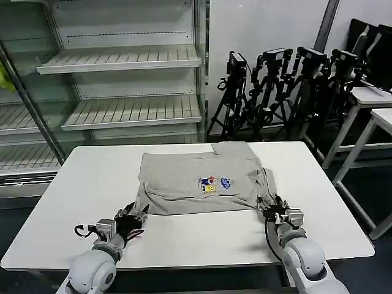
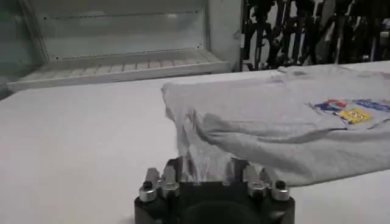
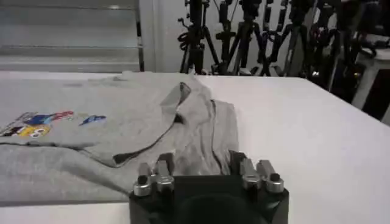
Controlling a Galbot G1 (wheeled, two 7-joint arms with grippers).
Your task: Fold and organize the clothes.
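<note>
A light grey T-shirt [image 1: 199, 178] lies on the white tabletop [image 1: 79, 184], roughly at its centre and slightly toward twelve o'clock, already folded into a broad rectangle with its multicoloured chest print [image 1: 215, 183] facing up at about four o'clock of the cloth's middle. A loose flap, apparently a sleeve, trails off the shirt's right edge toward four o'clock.

The left gripper [image 1: 130, 218] sits low at the shirt's seven o'clock corner. In the left wrist view its jaws [image 2: 207, 173] are clenched on the T-shirt, with a bunch of pale fabric drawn up between the two finger blocks and wrinkles fanning from that spot across the cloth [image 2: 274, 134].

The right gripper [image 1: 277, 211] rests at the shirt's five o'clock corner, just where the trailing flap ends. In the right wrist view the grey fabric [image 3: 122, 140] runs down into the gap between its finger blocks [image 3: 204, 167], so these jaws are likewise clamped on the T-shirt's edge.

Beyond the tabletop, at eleven o'clock, stands a white shelving unit [image 1: 122, 86] with slatted shelves; at one o'clock a cluster of black tripods [image 1: 282, 92] leans against the wall.
</note>
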